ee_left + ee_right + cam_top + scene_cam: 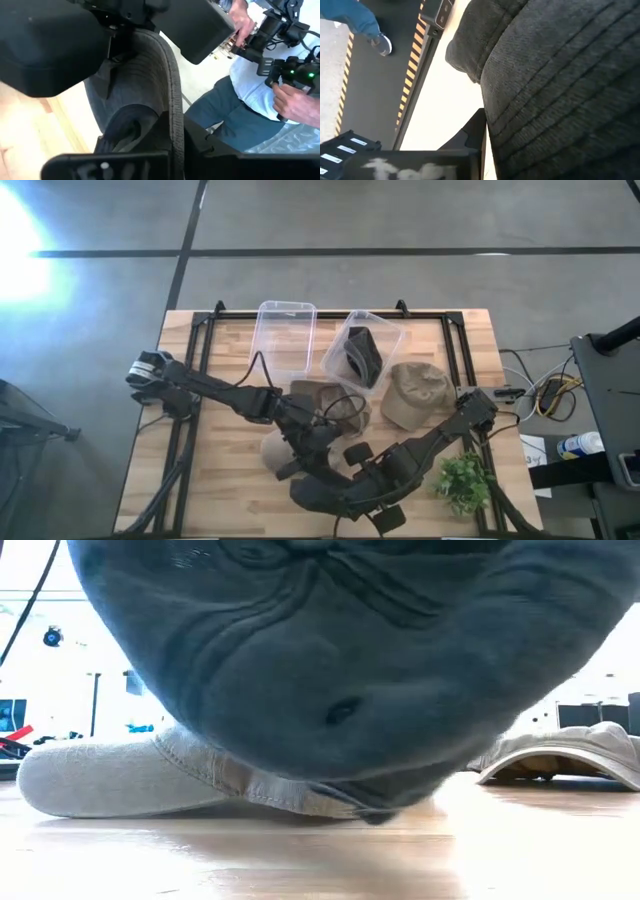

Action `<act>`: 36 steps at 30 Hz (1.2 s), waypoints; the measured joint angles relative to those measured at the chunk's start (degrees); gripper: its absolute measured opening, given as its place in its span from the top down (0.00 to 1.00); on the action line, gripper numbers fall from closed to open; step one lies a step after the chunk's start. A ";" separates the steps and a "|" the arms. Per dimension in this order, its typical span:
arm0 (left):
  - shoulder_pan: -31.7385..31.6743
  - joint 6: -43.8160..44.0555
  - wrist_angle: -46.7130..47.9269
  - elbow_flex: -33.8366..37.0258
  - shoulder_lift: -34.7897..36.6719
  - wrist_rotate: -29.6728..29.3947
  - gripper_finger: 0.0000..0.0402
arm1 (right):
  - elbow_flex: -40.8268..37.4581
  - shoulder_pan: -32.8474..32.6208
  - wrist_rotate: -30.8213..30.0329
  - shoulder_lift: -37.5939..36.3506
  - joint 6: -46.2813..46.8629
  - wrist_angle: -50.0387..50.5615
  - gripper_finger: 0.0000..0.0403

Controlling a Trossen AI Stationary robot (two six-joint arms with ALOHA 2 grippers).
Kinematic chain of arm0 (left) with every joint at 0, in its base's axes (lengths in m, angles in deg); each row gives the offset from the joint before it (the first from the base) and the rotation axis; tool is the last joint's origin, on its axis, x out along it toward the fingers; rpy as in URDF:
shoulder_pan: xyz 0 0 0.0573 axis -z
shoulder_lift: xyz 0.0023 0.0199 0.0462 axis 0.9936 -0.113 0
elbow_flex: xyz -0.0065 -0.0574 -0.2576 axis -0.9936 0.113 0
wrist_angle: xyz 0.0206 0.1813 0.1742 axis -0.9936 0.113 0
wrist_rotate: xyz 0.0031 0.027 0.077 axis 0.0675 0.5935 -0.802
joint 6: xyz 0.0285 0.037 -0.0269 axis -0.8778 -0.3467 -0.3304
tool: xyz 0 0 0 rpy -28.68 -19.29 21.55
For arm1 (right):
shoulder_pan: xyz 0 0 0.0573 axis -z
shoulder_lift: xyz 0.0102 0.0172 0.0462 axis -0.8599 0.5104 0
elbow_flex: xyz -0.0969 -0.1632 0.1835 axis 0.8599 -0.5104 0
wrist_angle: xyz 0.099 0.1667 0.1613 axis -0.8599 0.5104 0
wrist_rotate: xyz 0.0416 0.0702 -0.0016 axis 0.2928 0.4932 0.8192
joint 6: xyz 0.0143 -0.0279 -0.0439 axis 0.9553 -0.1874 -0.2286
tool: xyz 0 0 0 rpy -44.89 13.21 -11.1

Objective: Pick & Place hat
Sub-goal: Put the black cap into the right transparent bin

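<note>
A dark grey cap (330,660) hangs at the table's near middle and fills the low view; it also shows in the high view (322,492). My left gripper (300,465) and my right gripper (345,498) are both shut on it. A beige cap (110,780) lies on the table behind it, also seen in the high view (272,448). A brown cap (325,400) and a khaki cap (415,395) lie farther back. Another dark cap (365,352) lies in a clear bin (385,330). My left gripper pinches the grey cap's stitched brim at its edge (174,120) between its two fingers (200,145). The crown's hollow inside (130,85) faces the wrist camera. The cap sits low over the table. My right gripper pinches the grey cap's brim (520,125), with its rows of stitching, between its fingers (472,132); the far finger is hidden by the brim. The cap's lowest part (370,812) is close above the wood; whether it touches, I cannot tell.
A second clear bin (287,330) stands empty at the far middle. A small green plant (462,480) stands at the near right. A person in a light shirt with a hand-held device (280,75) is beyond the table. The near left of the table (200,480) is bare wood.
</note>
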 joint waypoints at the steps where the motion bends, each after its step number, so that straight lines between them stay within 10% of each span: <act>1: -0.02 -0.13 0.05 0.00 0.00 -0.22 0.97 | 0.00 0.00 0.00 0.00 0.76 0.32 0.90; 12: -1.06 -1.33 2.71 -0.11 0.96 -4.46 0.99 | -0.12 -2.17 0.34 -3.71 20.09 2.96 0.87; 24: -4.48 -1.93 13.97 0.00 3.64 -9.62 0.99 | -0.13 -5.77 -3.85 -6.07 40.37 3.15 0.53; 30: -6.08 -3.23 21.55 0.09 3.77 -15.34 0.99 | -0.13 -7.49 -26.62 -11.40 51.14 3.35 0.39; 36: -6.15 -0.47 8.46 0.11 7.12 -26.33 0.98 | -0.60 -9.39 -49.08 -17.72 62.29 3.14 0.35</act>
